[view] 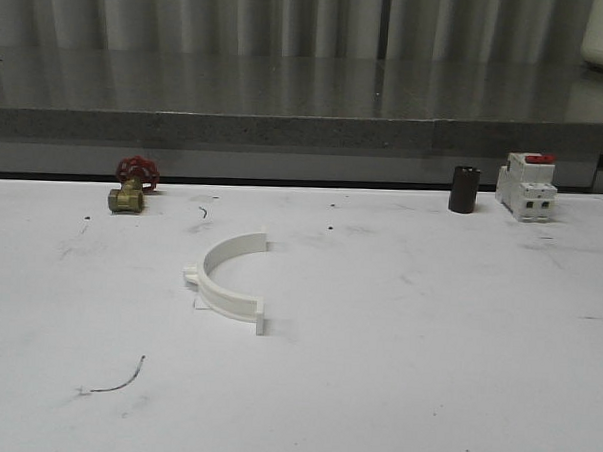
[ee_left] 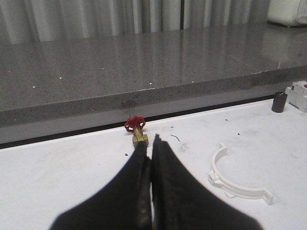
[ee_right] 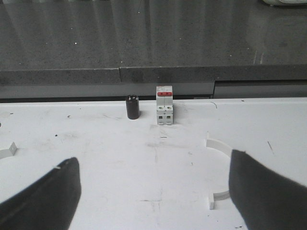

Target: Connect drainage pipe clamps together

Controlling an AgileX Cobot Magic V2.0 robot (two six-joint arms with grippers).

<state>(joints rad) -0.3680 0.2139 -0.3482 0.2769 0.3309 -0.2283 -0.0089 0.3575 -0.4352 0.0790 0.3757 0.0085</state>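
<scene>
- Front view: you have one white half-ring clamp [view: 229, 285] lying near the middle of the white table [view: 425, 372], its open side facing right and its outer lug pointing left. Along the far edge stand a brass valve with a red handwheel [view: 131, 186] on the left, and a small black cylinder [view: 464, 189] just beside a white circuit breaker with a red top [view: 526, 186] on the right. These look like bystanders, well apart from the clamp.
- Left wrist view: your left gripper [ee_left: 151, 143] has its jaws pressed together, with nothing between them. It points toward the valve, with the clamp off to one side, so it is not lined up for a pick yet. You can read the flat end tabs and the lug more clearly here than from the front.
- Right wrist view: your right gripper [ee_right: 153, 191] stands wide open and holds nothing. A second half-ring clamp [ee_right: 219, 168] lies on the table just beside one finger, partly hidden behind it. An end tab of the first clamp peeks in at the frame edge. The two halves lie well apart, so I judge the joining has not started, and the open jaws suit a grasp on the near half.
</scene>
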